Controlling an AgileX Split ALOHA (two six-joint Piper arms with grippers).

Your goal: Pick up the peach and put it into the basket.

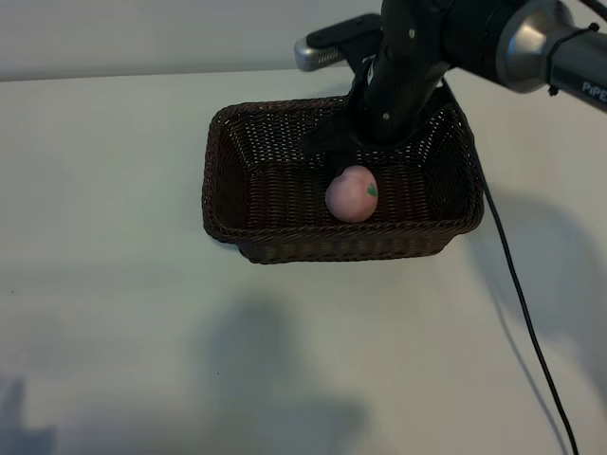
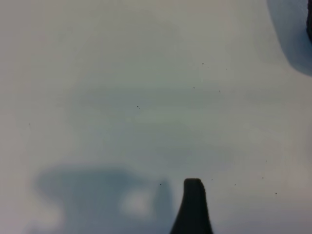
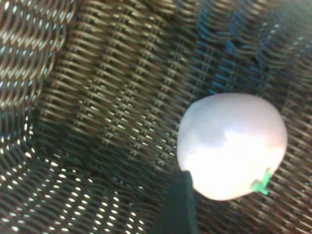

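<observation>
The pale pink peach (image 1: 352,193) with its small green leaf mark lies on the floor of the dark brown wicker basket (image 1: 237,227), right of the middle. My right gripper (image 1: 353,142) hangs inside the basket just behind and above the peach, open and holding nothing. In the right wrist view the peach (image 3: 231,145) rests free on the weave, beside one dark finger (image 3: 179,204); the other finger is out of frame. The left arm is outside the exterior view. Its wrist view shows a single dark finger (image 2: 193,207) over bare table with nothing in it.
The basket stands on a pale tabletop (image 1: 114,313). A black cable (image 1: 520,294) trails from the right arm across the table toward the front right. The right arm's shadow falls on the table right of the basket.
</observation>
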